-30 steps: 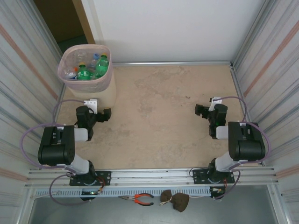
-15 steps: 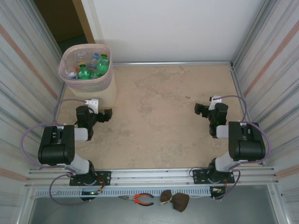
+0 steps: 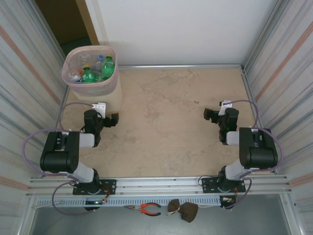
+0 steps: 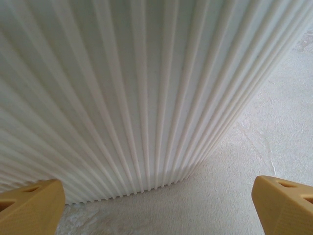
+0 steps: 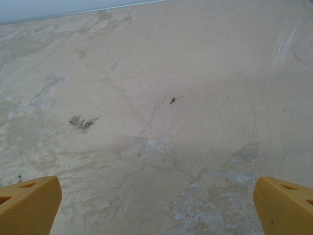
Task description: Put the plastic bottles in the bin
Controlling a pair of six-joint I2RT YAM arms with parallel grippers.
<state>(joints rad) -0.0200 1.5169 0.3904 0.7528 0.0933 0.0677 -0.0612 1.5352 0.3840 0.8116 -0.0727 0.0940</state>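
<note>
- Bin point(image 3: 93, 88): stands upright at the far left corner of the tabletop point(image 3: 166, 132). Its pinkish rim is a perforated band.
- Bottles point(image 3: 89, 76): all those in view lie inside the bin. Two green ones sit on top, with clear blue-labelled ones beside them. Those lower down are too crowded to tell apart.
- Left claw point(image 3: 113, 119): sits low over the tabletop near the left edge, just on the near side of the bin. Its fingers are spread wide and grip nothing.
- Left wrist view: the yellow fingertips point(image 4: 29, 205) sit at the two bottom corners. The bin's ribbed wall rises close ahead between them. A narrow strip of tabletop separates the tips from the foot of the bin, so there is no contact.
- Right claw point(image 3: 211, 115): sits low near the right edge, about midway between the near and far edges and well apart from the bin. Its fingers are spread wide and grip nothing.
- Right wrist view: bare tabletop lies between the fingertips point(image 5: 283, 205), with pale worn patches, a dark smudge point(image 5: 82, 122) and a small speck point(image 5: 173, 100).
- Rail point(image 3: 161, 185): runs along the near edge and carries both arm bases.
- Pliers point(image 3: 146, 209): red-handled, lying just below the rail between the bases.
- Brown lump point(image 3: 185, 210): just beside the pliers. What it is cannot be told.
</note>
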